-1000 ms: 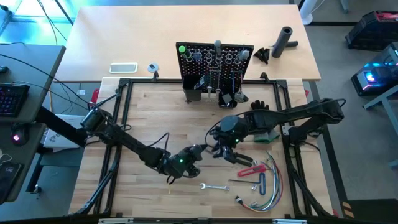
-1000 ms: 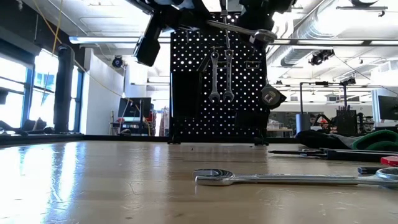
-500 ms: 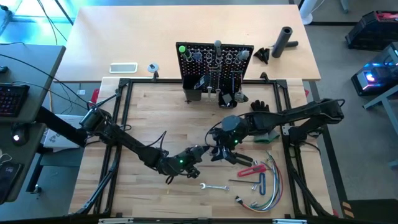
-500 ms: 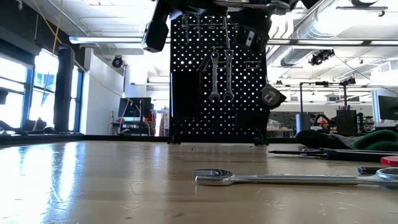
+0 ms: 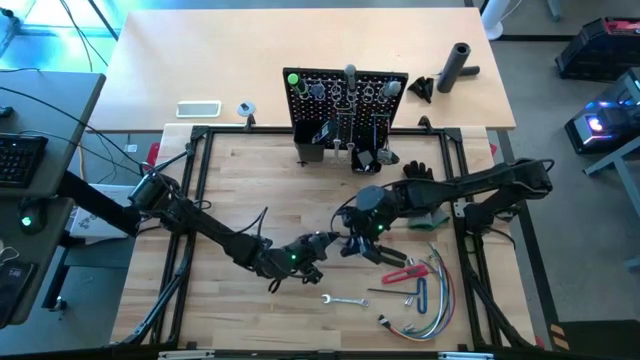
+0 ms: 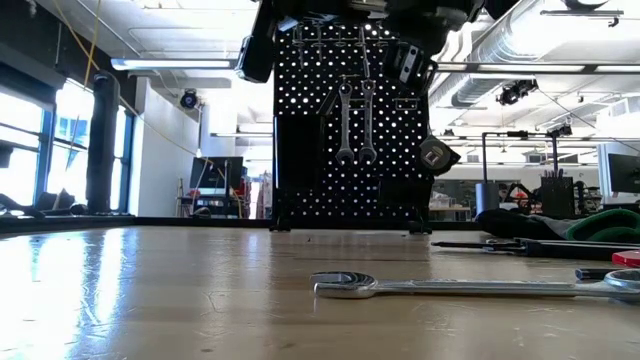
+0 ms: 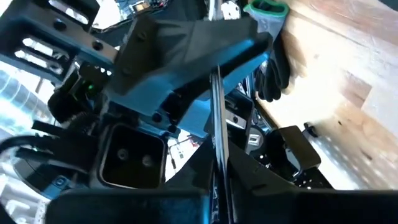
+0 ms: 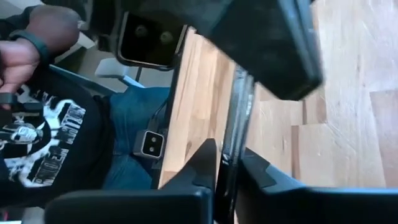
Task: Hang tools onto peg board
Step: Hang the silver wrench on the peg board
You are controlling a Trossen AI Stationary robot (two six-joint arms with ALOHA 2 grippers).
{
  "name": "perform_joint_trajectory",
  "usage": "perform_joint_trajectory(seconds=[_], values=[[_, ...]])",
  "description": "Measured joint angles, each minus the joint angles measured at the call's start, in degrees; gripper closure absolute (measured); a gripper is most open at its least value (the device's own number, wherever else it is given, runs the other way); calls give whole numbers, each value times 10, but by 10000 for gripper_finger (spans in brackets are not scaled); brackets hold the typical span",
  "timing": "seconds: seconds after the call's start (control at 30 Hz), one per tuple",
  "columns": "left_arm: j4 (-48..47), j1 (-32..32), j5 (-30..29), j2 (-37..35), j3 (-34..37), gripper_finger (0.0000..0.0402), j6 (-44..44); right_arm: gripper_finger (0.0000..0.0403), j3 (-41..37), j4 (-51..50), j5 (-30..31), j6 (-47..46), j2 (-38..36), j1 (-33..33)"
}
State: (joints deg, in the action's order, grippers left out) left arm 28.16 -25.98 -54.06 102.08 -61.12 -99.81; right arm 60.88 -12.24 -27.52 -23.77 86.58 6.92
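Note:
Above the table's middle, a silver wrench (image 5: 332,243) is held between both grippers. My left gripper (image 5: 312,248) comes from the left and is shut on one end. My right gripper (image 5: 350,243) comes from the right and is shut on the other end. The wrench shows edge-on as a thin bar in the left wrist view (image 7: 217,118) and in the right wrist view (image 8: 239,118). The black peg board (image 5: 347,95) stands upright at the far side, with two wrenches (image 6: 355,125) hanging on it. My left gripper pinches one end of the wrench's shaft (image 7: 221,177) between its two fingers. The fingers come about level from the table's left and lie along the shaft. The wrench is lifted clear of the table. My right gripper pinches the wrench's other end (image 8: 225,163) between its two fingers. It comes from the table's right, slanting down, with the shaft running out ahead of the fingers toward the other gripper. The wrench is clear of the table.
A second silver wrench (image 5: 343,300) lies near the front, seen close in the low view (image 6: 470,287). A red-handled tool (image 5: 405,272) and a bundle of coloured wires (image 5: 428,308) lie at the right. A black glove (image 5: 418,170) lies behind. A person (image 8: 50,124) sits beyond the table's edge.
The silver wrench showed at the top edge of the low view a second ago and has gone up out of that view. Both grippers have stayed close together over the table's middle.

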Motion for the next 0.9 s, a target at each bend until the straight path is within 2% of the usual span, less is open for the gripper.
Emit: perform_joint_trajectory(seconds=[0.23, 0.57, 0.77, 0.9], values=[[-1, 0, 16, 0, 0, 363, 19, 395, 0, -12, 11, 24, 0, 1], [21, 2, 3, 1, 0, 315, 54, 400, 2, -24, 36, 48, -2, 1], [24, 19, -57, 0, 0, 283, 76, 402, 2, -55, 42, 57, -35, 5], [21, 27, -67, -14, 0, 268, 83, 402, 2, -85, 74, 55, -67, 3]])
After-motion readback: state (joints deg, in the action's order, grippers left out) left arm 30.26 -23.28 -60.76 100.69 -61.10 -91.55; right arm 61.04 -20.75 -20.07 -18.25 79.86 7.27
